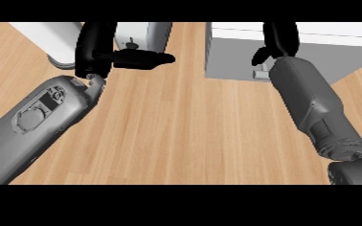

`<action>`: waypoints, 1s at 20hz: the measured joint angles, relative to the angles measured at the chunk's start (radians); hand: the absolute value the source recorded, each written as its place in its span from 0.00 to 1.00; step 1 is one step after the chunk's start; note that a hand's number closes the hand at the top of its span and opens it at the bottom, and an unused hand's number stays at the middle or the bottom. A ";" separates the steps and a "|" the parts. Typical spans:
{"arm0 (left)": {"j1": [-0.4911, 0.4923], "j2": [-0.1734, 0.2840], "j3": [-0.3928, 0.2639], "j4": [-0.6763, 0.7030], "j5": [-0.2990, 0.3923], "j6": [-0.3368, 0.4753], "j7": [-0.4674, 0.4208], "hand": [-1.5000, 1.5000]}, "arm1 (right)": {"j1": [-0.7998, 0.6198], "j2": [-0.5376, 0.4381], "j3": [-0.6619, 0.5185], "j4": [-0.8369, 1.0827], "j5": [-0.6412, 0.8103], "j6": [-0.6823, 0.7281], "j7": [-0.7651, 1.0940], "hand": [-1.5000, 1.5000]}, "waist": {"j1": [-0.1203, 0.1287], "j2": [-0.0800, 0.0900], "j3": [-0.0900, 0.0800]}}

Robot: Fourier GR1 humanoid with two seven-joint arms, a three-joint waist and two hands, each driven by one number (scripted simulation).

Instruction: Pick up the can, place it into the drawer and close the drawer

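Note:
No can shows anywhere in the head view. A grey drawer unit [233, 57] with a white top stands at the upper right, and a small pale handle [260, 72] shows on its grey face. My right hand [280, 38] reaches over this unit, above the handle. Its fingers stretch away from me and the thumb hangs toward the grey face, with nothing visible in it. My left hand [96, 45] rests open at the upper left, fingers up and thumb pointing right.
A white and grey appliance [145, 34] stands at the back, partly behind my left hand. A pale block [50, 36] sits at the far left. Wooden counter [184, 124] lies between my two forearms.

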 measured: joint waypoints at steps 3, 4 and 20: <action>0.014 0.005 0.005 -0.013 -0.004 0.000 -0.001 0.00 | -0.005 0.006 -0.041 -0.005 -0.050 0.011 -0.070 0.00 | -0.006 0.000 0.001; 0.014 0.007 0.007 -0.013 -0.006 -0.001 -0.001 0.00 | -0.007 0.009 -0.056 -0.008 -0.067 0.012 -0.090 0.00 | -0.007 0.001 0.001; 0.130 0.022 0.042 -0.053 -0.023 -0.010 -0.039 0.00 | -0.075 0.106 -0.349 -0.045 -0.435 0.218 -0.330 0.00 | -0.033 -0.004 0.004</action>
